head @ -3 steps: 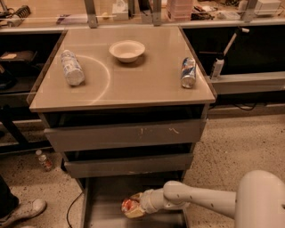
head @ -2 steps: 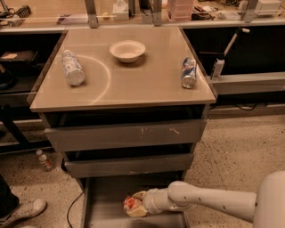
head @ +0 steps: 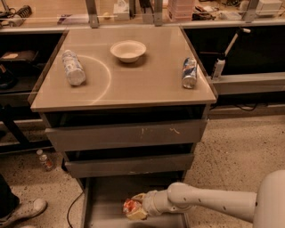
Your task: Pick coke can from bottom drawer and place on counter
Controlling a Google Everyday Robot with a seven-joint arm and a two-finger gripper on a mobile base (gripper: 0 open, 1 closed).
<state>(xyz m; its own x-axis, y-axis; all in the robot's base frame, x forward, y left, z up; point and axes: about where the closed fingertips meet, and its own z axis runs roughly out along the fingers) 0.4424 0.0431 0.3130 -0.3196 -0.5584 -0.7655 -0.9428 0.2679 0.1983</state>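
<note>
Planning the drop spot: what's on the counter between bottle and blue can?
Camera view: only the bowl, set slightly back. Claw is down in the bottom drawer at the coke can.

A workshop corner under warm indoor light, benches on three sides.

The floor (head: 242,147) is pale speckled stone with dark flecks. Along the back runs a long workbench (head: 49,13) crowded with clutter, with upright metal posts (head: 92,12) rising from it. Dark open shelving (head: 18,67) stands to the left, and a grey ledge (head: 251,82) runs along the right with a pale, stick-like tool (head: 222,60) leaning above it. A small bottle (head: 44,160) stands on the floor at the left, near a black cable (head: 72,208) and someone's light shoe (head: 24,210). Low in front, the gripper (head: 133,207) sits over the open bottom drawer (head: 107,198), clasping the coke can (head: 129,205).
</note>
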